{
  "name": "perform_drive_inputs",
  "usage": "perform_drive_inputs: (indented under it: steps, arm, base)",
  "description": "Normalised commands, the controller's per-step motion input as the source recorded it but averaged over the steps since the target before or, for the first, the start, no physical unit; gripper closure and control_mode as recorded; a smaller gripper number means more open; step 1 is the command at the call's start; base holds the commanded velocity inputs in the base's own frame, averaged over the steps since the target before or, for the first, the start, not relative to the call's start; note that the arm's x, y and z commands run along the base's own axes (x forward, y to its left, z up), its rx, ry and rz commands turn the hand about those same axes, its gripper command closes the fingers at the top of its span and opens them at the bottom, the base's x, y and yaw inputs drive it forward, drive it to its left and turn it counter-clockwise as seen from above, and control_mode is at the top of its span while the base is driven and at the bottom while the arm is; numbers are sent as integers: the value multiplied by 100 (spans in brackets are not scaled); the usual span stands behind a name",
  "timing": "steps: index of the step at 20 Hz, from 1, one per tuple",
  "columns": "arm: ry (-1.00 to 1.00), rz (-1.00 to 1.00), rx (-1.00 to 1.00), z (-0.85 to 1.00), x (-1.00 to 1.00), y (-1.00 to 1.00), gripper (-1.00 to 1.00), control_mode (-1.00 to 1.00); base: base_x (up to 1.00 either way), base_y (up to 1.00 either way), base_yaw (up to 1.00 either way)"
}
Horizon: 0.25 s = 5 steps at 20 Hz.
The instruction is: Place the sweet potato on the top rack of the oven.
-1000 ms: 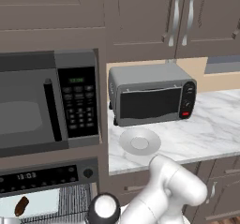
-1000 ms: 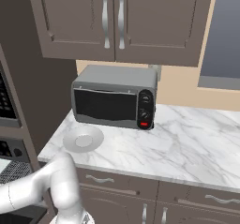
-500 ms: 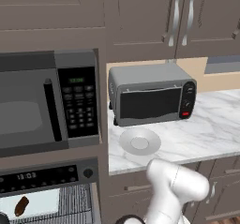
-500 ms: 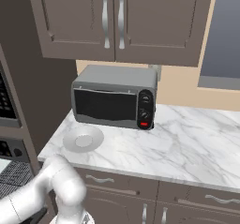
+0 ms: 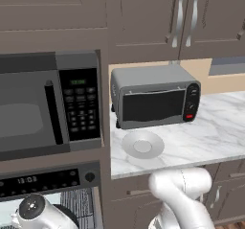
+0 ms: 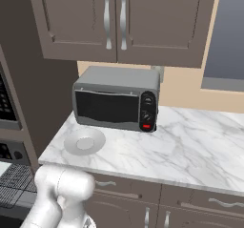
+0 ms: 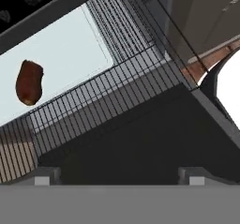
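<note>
The sweet potato [image 7: 29, 82], a small reddish-brown tuber, lies inside the oven on a pale flat area at the upper left of the hand view. Grey bars of the top rack [image 7: 117, 31] run beside and below it; whether bars lie under it I cannot tell. My gripper [image 7: 122, 176] is open, its fingertips [image 7: 47, 175] wide apart with nothing between them, and it is drawn back from the potato. In the left base view the wrist [image 5: 31, 209] hangs before the oven [image 5: 48, 180], beside the rack [image 5: 79, 201], and hides the potato.
A microwave [image 5: 43, 108] sits above the oven's control strip. On the marble counter [image 6: 181, 146] stand a grey toaster oven [image 5: 153, 101] and a white plate [image 5: 142, 144]. Cabinets [image 6: 114, 22] hang overhead. The arm's elbow [image 5: 179, 189] bulges in front of the counter's drawers.
The wrist has swung left across the front of the oven and now covers the spot where the sweet potato showed in the left base view. The potato has not moved.
</note>
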Motion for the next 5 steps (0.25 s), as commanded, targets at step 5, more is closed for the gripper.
perform_drive_inputs:
  steps: [5]
  arm:
    - [0,0,0,-1,0,0,-100,-100]
  base:
    - [0,0,0]
